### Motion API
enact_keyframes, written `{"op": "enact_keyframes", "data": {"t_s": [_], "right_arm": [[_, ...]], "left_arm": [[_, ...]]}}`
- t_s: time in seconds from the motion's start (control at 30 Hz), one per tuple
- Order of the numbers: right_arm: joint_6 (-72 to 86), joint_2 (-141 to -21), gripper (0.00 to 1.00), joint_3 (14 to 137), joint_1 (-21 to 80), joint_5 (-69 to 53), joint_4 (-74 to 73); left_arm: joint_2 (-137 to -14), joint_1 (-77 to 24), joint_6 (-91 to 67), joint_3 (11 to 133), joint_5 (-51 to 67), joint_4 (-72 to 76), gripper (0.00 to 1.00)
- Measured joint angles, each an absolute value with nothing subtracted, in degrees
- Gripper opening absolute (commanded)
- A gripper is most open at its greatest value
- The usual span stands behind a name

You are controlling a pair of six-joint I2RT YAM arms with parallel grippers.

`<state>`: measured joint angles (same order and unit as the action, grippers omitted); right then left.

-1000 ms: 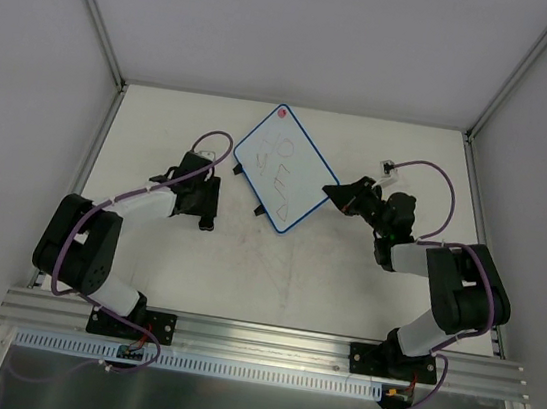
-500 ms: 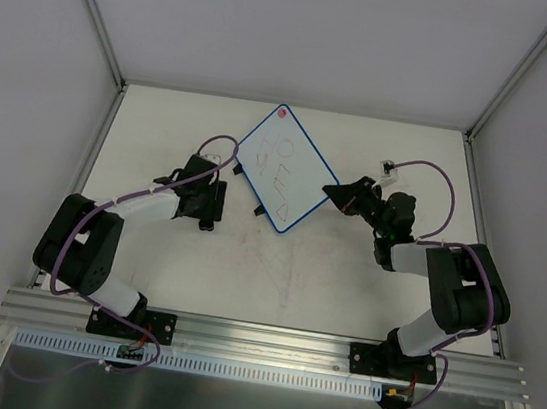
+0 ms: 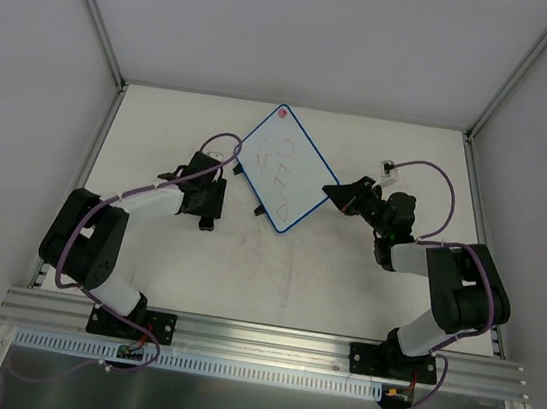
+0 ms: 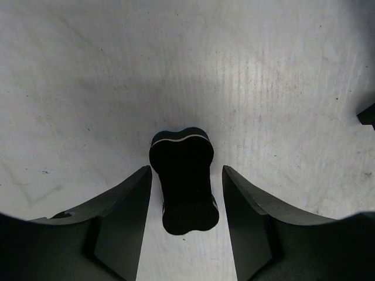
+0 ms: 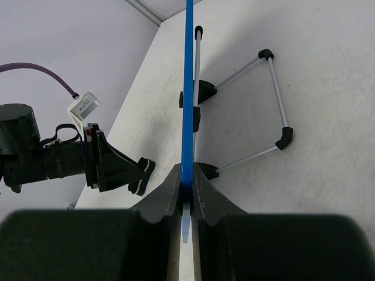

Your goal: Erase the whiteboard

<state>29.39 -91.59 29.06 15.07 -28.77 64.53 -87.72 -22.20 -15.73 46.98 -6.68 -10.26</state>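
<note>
The whiteboard (image 3: 280, 168) has a blue frame and a pink-red dot (image 3: 281, 115) at its far corner. It stands tilted on the table with faint red marks on its face. My right gripper (image 3: 334, 192) is shut on its right edge; in the right wrist view the blue frame (image 5: 188, 88) runs edge-on into the closed gripper (image 5: 187, 175). My left gripper (image 3: 209, 206) is open, low over the table. The black bone-shaped eraser (image 4: 183, 178) lies between its fingers (image 4: 126, 211) with a gap on each side.
The board's wire stand (image 5: 272, 99) with black tabs rests on the table behind the board. The left gripper and the eraser (image 5: 142, 175) show at the left of the right wrist view. Enclosure walls bound the table on three sides.
My left gripper has edged slightly right, toward the board, staying low around the eraser. The right arm and the whiteboard have not moved.
</note>
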Motion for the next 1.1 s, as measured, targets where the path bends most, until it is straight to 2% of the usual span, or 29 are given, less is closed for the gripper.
{"op": "enact_keyframes", "data": {"t_s": [0.13, 0.5, 0.8, 1.1], "right_arm": [[29.43, -91.59, 0.0, 29.06, 14.98, -28.82, 64.53], [29.63, -92.09, 0.0, 29.45, 14.81, -29.21, 64.6], [29.69, -92.12, 0.0, 29.47, 14.74, -29.26, 64.6], [29.8, -92.12, 0.0, 29.58, 14.72, -29.41, 64.58]], "left_arm": [[-90.13, -22.48, -15.73, 48.34, -6.76, -11.25, 0.49], [-90.7, -22.96, -15.77, 49.04, -7.64, -12.82, 0.33], [-90.67, -22.96, -15.88, 49.15, -7.73, -13.04, 0.26], [-85.32, -22.96, -16.71, 50.39, -6.13, -13.41, 0.17]]}}
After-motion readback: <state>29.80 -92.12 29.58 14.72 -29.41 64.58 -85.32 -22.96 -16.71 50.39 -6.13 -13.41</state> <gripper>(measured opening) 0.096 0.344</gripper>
